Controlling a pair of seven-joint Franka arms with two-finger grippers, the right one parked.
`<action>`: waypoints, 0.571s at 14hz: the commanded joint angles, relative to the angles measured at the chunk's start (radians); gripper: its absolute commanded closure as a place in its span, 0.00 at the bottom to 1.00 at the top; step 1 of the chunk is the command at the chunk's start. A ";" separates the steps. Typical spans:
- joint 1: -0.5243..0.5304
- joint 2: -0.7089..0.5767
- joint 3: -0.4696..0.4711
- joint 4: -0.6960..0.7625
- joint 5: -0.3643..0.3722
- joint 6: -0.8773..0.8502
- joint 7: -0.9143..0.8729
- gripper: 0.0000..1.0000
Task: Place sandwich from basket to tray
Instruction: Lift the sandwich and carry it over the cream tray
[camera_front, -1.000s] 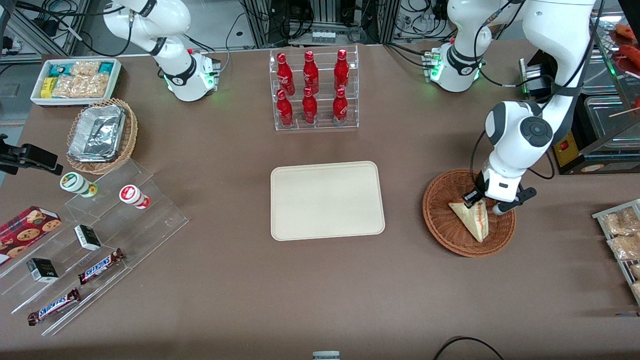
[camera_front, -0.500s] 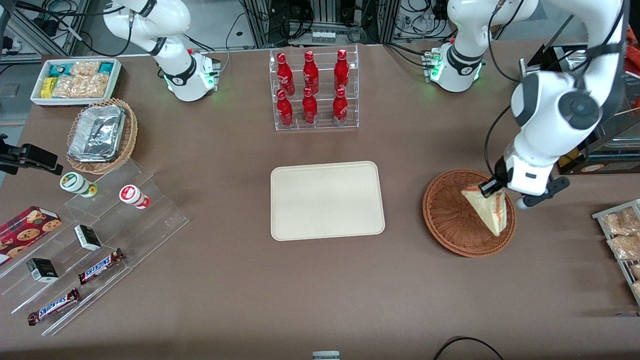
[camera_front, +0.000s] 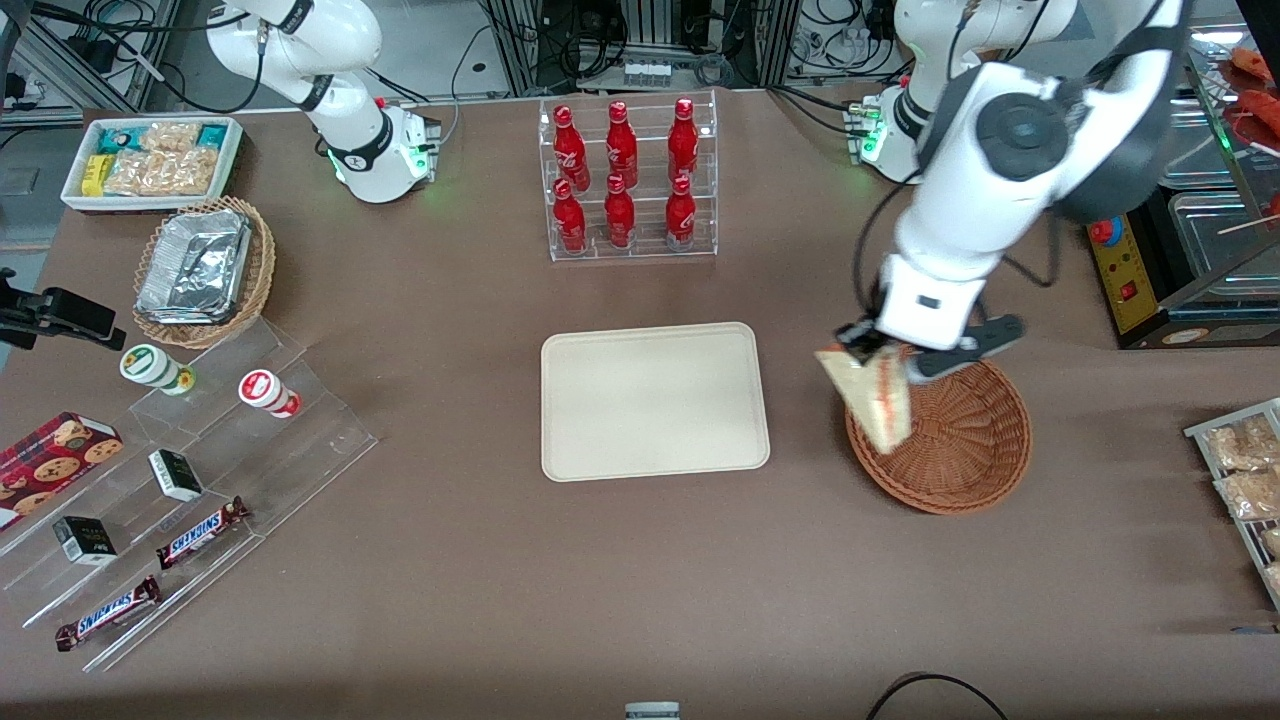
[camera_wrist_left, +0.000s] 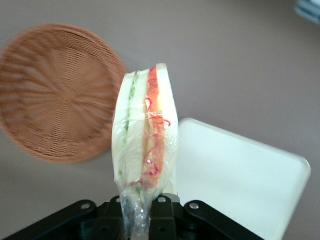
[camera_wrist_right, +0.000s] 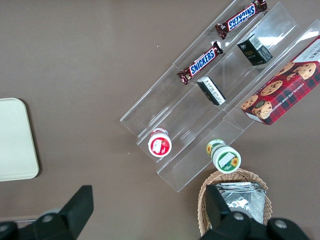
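My gripper (camera_wrist_left: 141, 220) pinches a plastic-wrapped sandwich (camera_wrist_left: 145, 150), pale bread striped green and red-orange, lifted above the wicker basket's (camera_front: 960, 450) rim near the cream tray (camera_front: 655, 400).

Black claw (camera_front: 868, 352), pinched tight on the sandwich (camera_front: 872, 398) above the basket (camera_front: 960, 450) rim nearest the tray (camera_front: 655, 400), and there are the colours: pale cream bread, a red-orange streak and a thin green line along the edge, all under glossy clear wrap. The basket is reddish-brown wicker with a woven pattern spiralling out from its centre. The tray is a plain cream-beige, no markings. Everything sits on a flat brown counter (camera_front: 500, 560). The arm (camera_front: 1000, 170) itself is white with dark grey joint caps. Farther from the camera, bright red bottles (camera_front: 622, 175) stand in a clear rack.
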 joint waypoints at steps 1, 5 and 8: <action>-0.126 0.172 -0.013 0.162 0.071 -0.021 -0.036 1.00; -0.309 0.371 -0.008 0.274 0.192 -0.012 -0.125 1.00; -0.398 0.494 -0.007 0.317 0.296 0.060 -0.194 1.00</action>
